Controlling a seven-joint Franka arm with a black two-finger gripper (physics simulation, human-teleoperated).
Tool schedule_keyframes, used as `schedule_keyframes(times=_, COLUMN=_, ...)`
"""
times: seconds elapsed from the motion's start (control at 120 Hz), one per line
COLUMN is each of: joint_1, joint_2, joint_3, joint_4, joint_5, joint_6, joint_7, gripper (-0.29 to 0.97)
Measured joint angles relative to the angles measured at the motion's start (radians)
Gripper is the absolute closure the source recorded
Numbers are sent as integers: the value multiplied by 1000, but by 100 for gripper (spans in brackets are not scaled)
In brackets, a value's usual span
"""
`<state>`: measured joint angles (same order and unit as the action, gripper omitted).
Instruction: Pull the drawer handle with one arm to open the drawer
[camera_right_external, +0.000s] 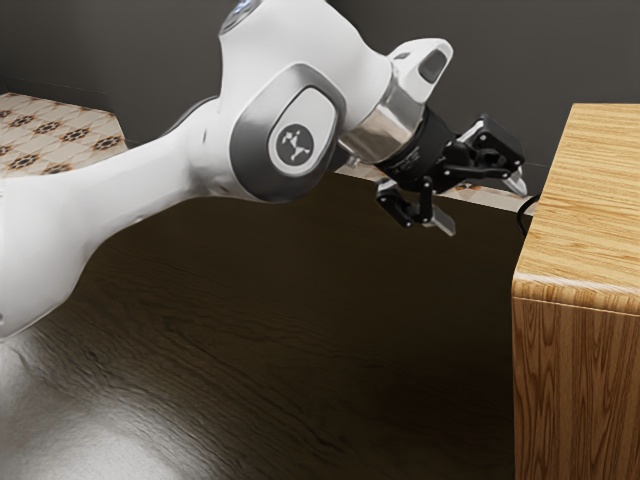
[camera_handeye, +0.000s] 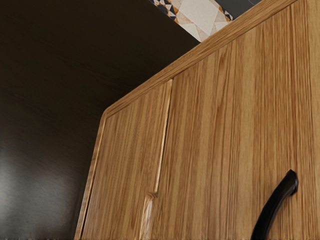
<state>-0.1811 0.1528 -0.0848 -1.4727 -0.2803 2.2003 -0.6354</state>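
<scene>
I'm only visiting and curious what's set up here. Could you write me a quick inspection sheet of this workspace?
Surface: dark wood-grain table.
Job's things: wooden cabinet; its drawer front looks flush with the neighbouring panel; curved black handle.
Clutter: nothing seen.
Grippers: gripper open, right by the handle, not closed on it.
Cables: nothing seen.
Surroundings: patterned tiled floor, dark wall.

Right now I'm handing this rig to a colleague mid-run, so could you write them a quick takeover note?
Black two-finger gripper: open, holding nothing, just short of the light wooden cabinet.
Curved black drawer handle: not grasped, close ahead of the gripper.
Done: most of the approach.
Left: reach the handle, close on it and pull. The wooden drawer front looks flush and is not yet opened.
</scene>
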Motion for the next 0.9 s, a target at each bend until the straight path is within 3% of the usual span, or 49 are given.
schedule_keyframes(times=0.9, joint_1=-31, joint_2=3, joint_3=-1, joint_4=-19, joint_5=25, joint_6=13, joint_7=1, gripper=20)
